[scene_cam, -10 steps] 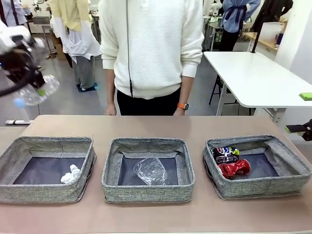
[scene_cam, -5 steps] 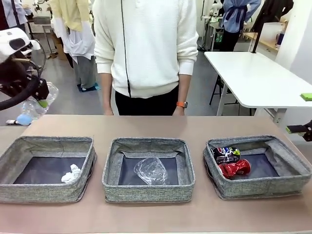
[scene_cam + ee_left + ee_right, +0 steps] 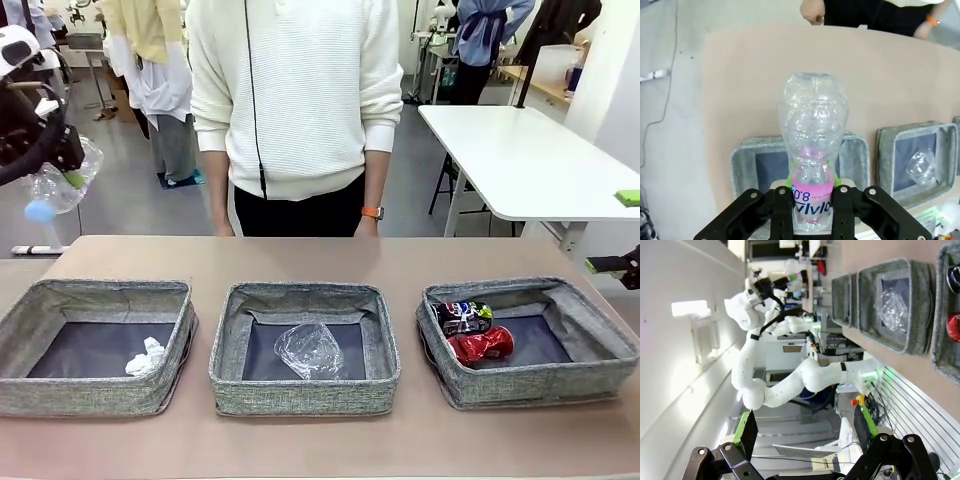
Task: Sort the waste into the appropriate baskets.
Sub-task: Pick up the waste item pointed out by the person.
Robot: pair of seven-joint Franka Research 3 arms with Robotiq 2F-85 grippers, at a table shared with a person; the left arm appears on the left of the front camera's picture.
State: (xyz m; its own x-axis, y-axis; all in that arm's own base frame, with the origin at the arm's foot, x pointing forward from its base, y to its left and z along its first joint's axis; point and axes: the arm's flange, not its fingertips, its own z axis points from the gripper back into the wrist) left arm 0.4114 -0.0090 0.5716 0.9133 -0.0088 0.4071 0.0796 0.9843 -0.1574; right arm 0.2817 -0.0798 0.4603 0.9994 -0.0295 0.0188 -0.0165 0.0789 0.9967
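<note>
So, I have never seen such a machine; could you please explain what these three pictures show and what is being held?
Two white robot arms work at a brown table, a person standing opposite. One camera looks across the table; the others sit on the wrists. Three grey woven baskets hold sorted waste: a white paper ball in the left basket, a clear plastic cup in the middle, a dark blue can and dented red can on the right. The left gripper holds a clear pink-labelled bottle up. The right gripper is open, empty.

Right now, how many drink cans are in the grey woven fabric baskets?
2. The dark blue can and the dented red can both lie in the right grey woven basket, side by side. Walls could hide others.
</note>
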